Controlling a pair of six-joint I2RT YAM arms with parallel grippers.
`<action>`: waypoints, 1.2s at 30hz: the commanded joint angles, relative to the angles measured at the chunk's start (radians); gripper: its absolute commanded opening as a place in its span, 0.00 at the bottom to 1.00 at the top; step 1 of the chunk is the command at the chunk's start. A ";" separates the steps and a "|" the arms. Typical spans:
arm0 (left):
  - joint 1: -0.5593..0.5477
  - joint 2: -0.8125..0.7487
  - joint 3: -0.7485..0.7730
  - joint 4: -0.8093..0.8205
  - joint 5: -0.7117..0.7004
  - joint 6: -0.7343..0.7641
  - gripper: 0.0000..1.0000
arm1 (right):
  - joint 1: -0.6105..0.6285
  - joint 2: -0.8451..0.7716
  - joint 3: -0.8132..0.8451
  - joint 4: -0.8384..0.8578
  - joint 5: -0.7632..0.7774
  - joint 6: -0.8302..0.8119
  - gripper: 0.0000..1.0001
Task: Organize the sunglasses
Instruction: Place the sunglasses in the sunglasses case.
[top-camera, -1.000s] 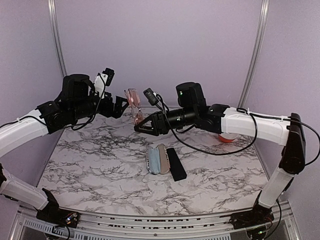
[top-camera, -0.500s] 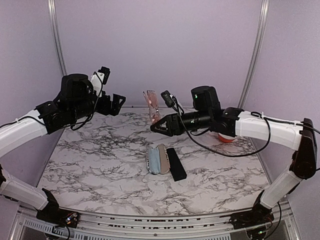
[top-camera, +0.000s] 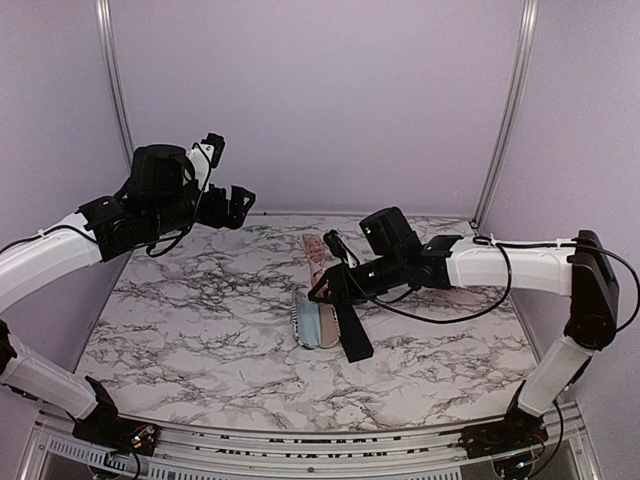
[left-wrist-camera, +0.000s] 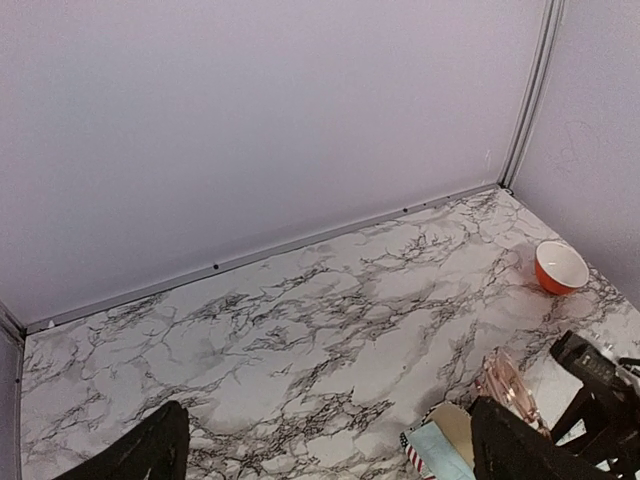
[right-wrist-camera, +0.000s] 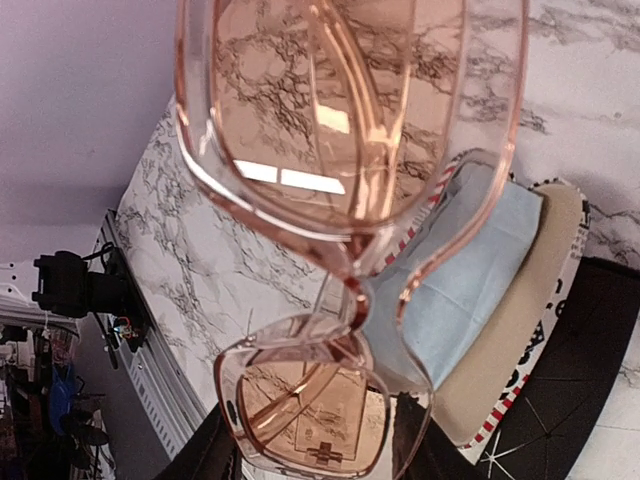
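One pair of sunglasses (top-camera: 314, 254) with a clear pinkish frame and pinkish-brown lenses is folded and hangs just above the table. My right gripper (top-camera: 322, 288) is shut on it. In the right wrist view the sunglasses (right-wrist-camera: 350, 150) fill the frame, the fingers (right-wrist-camera: 420, 445) pinching the lower lens, right over the open stars-and-stripes case (right-wrist-camera: 535, 320) with its blue cloth (right-wrist-camera: 475, 270). My left gripper (top-camera: 236, 204) hangs open and empty, high at the back left; its wrist view shows the sunglasses (left-wrist-camera: 506, 384) low on the right.
The open patterned case (top-camera: 314, 321) lies mid-table with a black oblong case (top-camera: 352, 328) against its right side. An orange bowl (left-wrist-camera: 560, 268) stands near the back right corner. Lilac walls enclose the marble table (top-camera: 200, 320).
My right gripper has come down and toward the table's middle with the sunglasses, from head height to just above the open case. The left gripper has drawn back slightly and stays open.
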 joint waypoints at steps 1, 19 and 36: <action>-0.003 0.021 0.045 -0.050 0.000 -0.104 0.99 | 0.046 0.096 0.074 -0.089 0.053 0.050 0.27; -0.004 0.110 -0.175 0.049 0.057 -0.249 0.93 | 0.049 0.302 0.209 -0.249 0.084 0.149 0.27; -0.004 0.194 -0.323 0.212 0.166 -0.341 0.90 | 0.062 0.383 0.276 -0.290 0.033 0.221 0.28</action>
